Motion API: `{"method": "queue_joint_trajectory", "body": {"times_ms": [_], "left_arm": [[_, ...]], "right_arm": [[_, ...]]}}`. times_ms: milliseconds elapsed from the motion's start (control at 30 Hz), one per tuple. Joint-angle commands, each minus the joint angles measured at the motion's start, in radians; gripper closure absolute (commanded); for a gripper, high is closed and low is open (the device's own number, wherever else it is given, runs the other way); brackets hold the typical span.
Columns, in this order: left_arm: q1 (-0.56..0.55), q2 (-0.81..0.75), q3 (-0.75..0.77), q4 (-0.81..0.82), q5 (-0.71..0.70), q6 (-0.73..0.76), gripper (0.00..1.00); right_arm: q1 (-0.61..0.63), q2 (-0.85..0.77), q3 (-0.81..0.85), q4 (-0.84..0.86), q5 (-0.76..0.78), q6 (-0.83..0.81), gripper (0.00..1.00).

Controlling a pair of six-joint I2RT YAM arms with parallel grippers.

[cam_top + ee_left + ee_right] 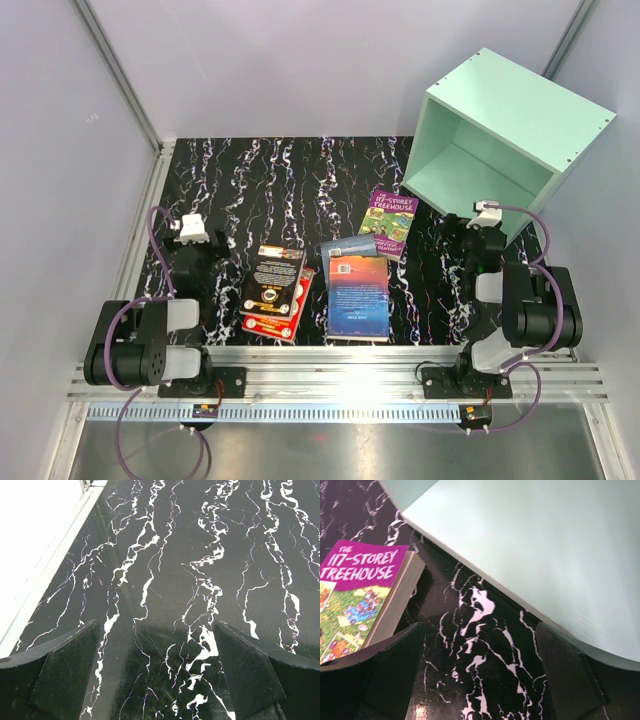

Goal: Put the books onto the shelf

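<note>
My right gripper [480, 626] is spread wide with nothing between its jaws, only the black marbled table [485, 680] beneath. Just ahead and to its right lies a pale panel of the mint shelf [545, 555], cut off by the frame, so from the wrist I cannot make out its opening. Ahead and to its left lies the Treehouse book [360, 595], flat, cover up, its long axis running away from me and its left part out of frame.

My left gripper [156, 625] is also spread wide, holding nothing, over bare table, with a white wall [35, 540] off to its left. No book shows from that wrist.

From above, the shelf stands at an angle, with one corner toward my right gripper and its open face turned toward my arms. Every book I can see lies on the table outside it. Between my two grippers, the blue book with the orange band [357, 290] lies lengthwise, near to far, covering all but a strip of the dark blue-grey book [345, 244]. Closer to my left gripper, the black book [275, 280] sits on the red book [272, 322], hiding most of it.
</note>
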Motion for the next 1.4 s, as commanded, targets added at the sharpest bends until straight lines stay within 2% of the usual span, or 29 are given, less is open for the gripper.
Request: {"method": "queue_joint_trajectory", "body": {"times_ms": [0,100,133,167,200,233,300,400,500,567,600,667,733,767,800,833,867,900,933,967,1033,1067,1100,1200,1233,1300,1367], "left_arm": [[0.006,0.004,0.027,0.056,0.03,-0.013,0.01],[0.006,0.001,0.026,0.052,0.03,-0.012,0.01],[0.006,0.001,0.023,0.064,0.028,-0.013,0.01],[0.006,0.001,0.023,0.058,0.028,-0.013,0.01],[0.006,0.001,0.021,0.062,0.03,-0.012,0.01],[0.006,0.001,0.024,0.059,0.03,-0.012,0.01],[0.006,0.001,0.024,0.061,0.03,-0.012,0.01],[0.006,0.003,0.024,0.058,0.03,-0.012,0.01],[0.006,0.003,0.026,0.058,0.03,-0.012,0.01],[0.006,-0.002,0.023,0.059,0.03,-0.013,0.01],[0.006,-0.009,0.018,0.067,0.005,-0.007,0.01],[-0.014,-0.067,0.047,-0.009,-0.039,-0.013,0.01],[-0.022,-0.217,0.113,-0.323,-0.073,-0.05,0.01],[-0.021,-0.265,0.221,-0.447,-0.088,-0.178,0.01],[-0.022,-0.341,0.268,-0.664,-0.154,-0.27,0.01],[-0.024,-0.368,0.318,-0.774,-0.188,-0.382,0.01],[-0.021,-0.385,0.352,-0.865,-0.216,-0.556,0.01],[-0.018,-0.399,0.401,-0.942,-0.234,-0.618,0.01],[-0.001,-0.402,0.405,-0.98,-0.196,-0.646,0.01],[0.005,-0.397,0.406,-0.967,-0.076,-0.676,0.01],[0.004,-0.362,0.437,-0.981,0.032,-0.732,0.01],[-0.023,-0.271,0.478,-0.998,0.128,-0.739,0.01],[-0.024,-0.27,0.478,-1.025,0.151,-0.745,0.01],[-0.183,-0.201,0.5,-1.033,0.139,-0.742,0.01],[-0.291,-0.196,0.489,-1.03,0.12,-0.742,0.01],[-0.432,-0.175,0.481,-1.021,0.083,-0.768,0.01],[-0.51,-0.157,0.46,-1.007,0.053,-0.812,0.01]], "right_arm": [[0.011,-0.037,0.028,0.062,0.104,0.022,0.0],[0.043,-0.172,0.105,-0.181,0.139,0.017,0.0],[0.055,-0.201,0.138,-0.367,0.154,0.084,0.0],[0.068,-0.232,0.192,-0.439,0.17,0.109,0.0],[0.083,-0.29,0.218,-0.583,0.176,0.129,0.0],[0.091,-0.318,0.253,-0.64,0.171,0.209,0.0],[0.111,-0.384,0.266,-0.705,0.112,0.27,0.0],[0.242,-0.468,0.281,-0.805,0.112,0.321,0.0],[0.351,-0.55,0.333,-0.976,0.067,0.396,0.0],[0.362,-0.62,0.335,-0.992,-0.035,0.456,0.0],[0.362,-0.643,0.314,-0.892,-0.198,0.465,0.0],[0.362,-0.692,0.193,-0.784,-0.279,0.588,0.0],[0.356,-0.743,0.086,-0.757,-0.206,0.835,0.0],[0.355,-0.749,0.056,-0.744,-0.189,0.888,0.0],[0.353,-0.734,0.036,-0.703,-0.215,0.907,0.0],[0.353,-0.725,0.025,-0.694,-0.227,0.91,0.0],[0.355,-0.713,0.028,-0.69,-0.246,0.907,0.0],[0.355,-0.697,0.034,-0.711,-0.244,0.907,0.0],[0.355,-0.691,0.051,-0.771,-0.235,0.887,0.0],[0.355,-0.7,0.057,-0.794,-0.217,0.875,0.01],[0.355,-0.719,0.056,-0.845,-0.2,0.868,0.0],[0.355,-0.723,0.059,-0.886,-0.191,0.864,0.0],[0.355,-0.717,0.059,-0.886,-0.194,0.864,0.0],[0.355,-0.661,0.038,-0.917,-0.215,0.862,0.0],[0.355,-0.642,0.012,-0.906,-0.223,0.873,0.0],[0.356,-0.588,-0.034,-0.856,-0.243,0.897,0.0],[0.362,-0.547,-0.059,-0.825,-0.24,0.907,0.0]]}}
